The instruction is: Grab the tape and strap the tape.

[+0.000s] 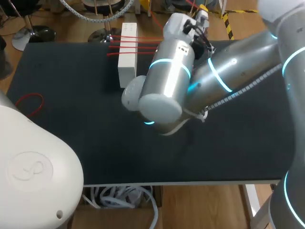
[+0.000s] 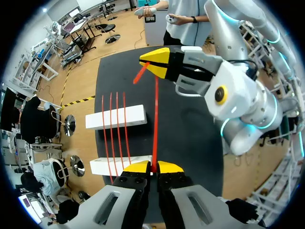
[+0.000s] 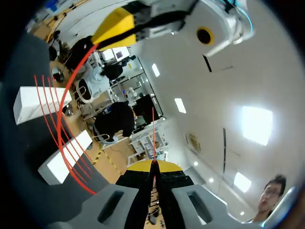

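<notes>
Two white blocks (image 2: 116, 117) (image 2: 112, 166) lie side by side on the black table, with four red tapes (image 2: 114, 138) strapped across them. A further red tape (image 2: 155, 119) runs taut from my left gripper (image 2: 152, 167), shut on one end by the nearer block, to my right gripper (image 2: 155, 59), shut on the other end beyond the far block. In the right wrist view the right gripper (image 3: 153, 164) pinches a thin red strand (image 3: 153, 136); the left gripper's yellow tip (image 3: 116, 24) is ahead, with the tape (image 3: 64, 109) curving past the blocks (image 3: 35, 102). The head view shows one block (image 1: 127, 62) and tapes (image 1: 143, 42); the left gripper is hidden.
My right arm (image 1: 171, 81) stretches across the middle of the table (image 1: 71, 133) and covers the area beside the blocks. A loose red loop (image 1: 29, 101) lies near the table's left edge. My left arm's white housing (image 1: 33, 167) fills the near left corner.
</notes>
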You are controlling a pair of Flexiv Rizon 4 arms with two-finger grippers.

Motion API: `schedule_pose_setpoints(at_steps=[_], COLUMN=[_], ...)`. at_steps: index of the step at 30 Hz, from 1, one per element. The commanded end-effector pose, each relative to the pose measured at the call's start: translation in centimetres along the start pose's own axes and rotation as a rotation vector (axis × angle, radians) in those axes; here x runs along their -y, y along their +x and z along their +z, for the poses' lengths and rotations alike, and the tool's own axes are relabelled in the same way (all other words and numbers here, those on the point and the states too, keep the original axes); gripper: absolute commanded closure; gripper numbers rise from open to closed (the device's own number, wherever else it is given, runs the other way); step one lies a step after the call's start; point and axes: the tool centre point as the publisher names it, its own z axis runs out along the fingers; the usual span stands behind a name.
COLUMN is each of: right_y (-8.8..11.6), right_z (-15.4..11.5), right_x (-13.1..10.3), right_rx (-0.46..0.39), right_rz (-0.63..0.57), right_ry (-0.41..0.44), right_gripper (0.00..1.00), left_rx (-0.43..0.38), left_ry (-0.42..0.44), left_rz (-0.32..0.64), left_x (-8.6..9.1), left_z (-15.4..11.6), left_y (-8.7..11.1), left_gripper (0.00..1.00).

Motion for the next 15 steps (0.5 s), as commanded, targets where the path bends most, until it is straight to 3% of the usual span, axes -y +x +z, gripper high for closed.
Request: schedule_pose_setpoints(at_steps=[1, 7, 15], right_y=[-0.41, -1.11, -1.25], right_z=[-0.72, -1.04, -1.59], right_x=[-0.27, -0.59, -1.19], right_rx=[-0.012, -0.057, -0.172], right_rz=[-0.084, -0.12, -0.248], right_ry=[-0.118, -0.199, -0.181], right_gripper=[1.0, 1.0, 1.0], left_rx=[0.001, 0.001, 0.001], left_ry=[-0.003, -0.003, -0.003], left_rz=[-0.001, -0.001, -0.001], left_x=[0.04, 0.04, 0.04], left_z=[-0.06, -0.06, -0.06], left_y=[0.06, 0.06, 0.06], left_gripper=[1.0, 1.0, 1.0])
